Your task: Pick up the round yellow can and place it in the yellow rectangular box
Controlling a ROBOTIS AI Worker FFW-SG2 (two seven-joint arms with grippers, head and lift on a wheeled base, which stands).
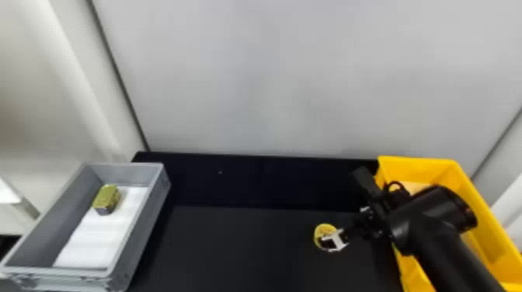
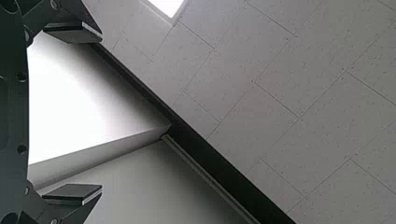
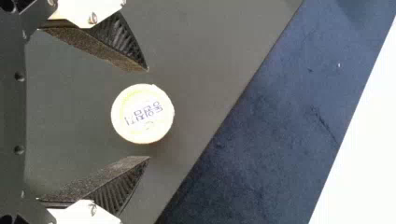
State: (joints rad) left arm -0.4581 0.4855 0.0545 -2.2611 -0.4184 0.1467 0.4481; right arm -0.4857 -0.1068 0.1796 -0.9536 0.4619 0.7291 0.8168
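In the head view my right gripper [image 1: 334, 240] is over the round yellow can [image 1: 321, 232], which sits on the black table and is partly covered by it. The right wrist view has my right gripper [image 3: 148, 114] open, one finger on each side of the can [image 3: 142, 114], with a gap to both. The yellow rectangular box [image 1: 431, 165] stands at the right of the table, under my right arm. My left gripper [image 2: 100, 112] is open with nothing between its fingers, facing a ceiling and wall in the left wrist view.
A grey bin [image 1: 145, 233] stands at the left of the table [image 1: 233, 248]; in it a small yellow-green tin [image 1: 107, 198] rests at the far end of a white liner [image 1: 97, 240]. A pale wall [image 1: 264, 77] rises behind the table.
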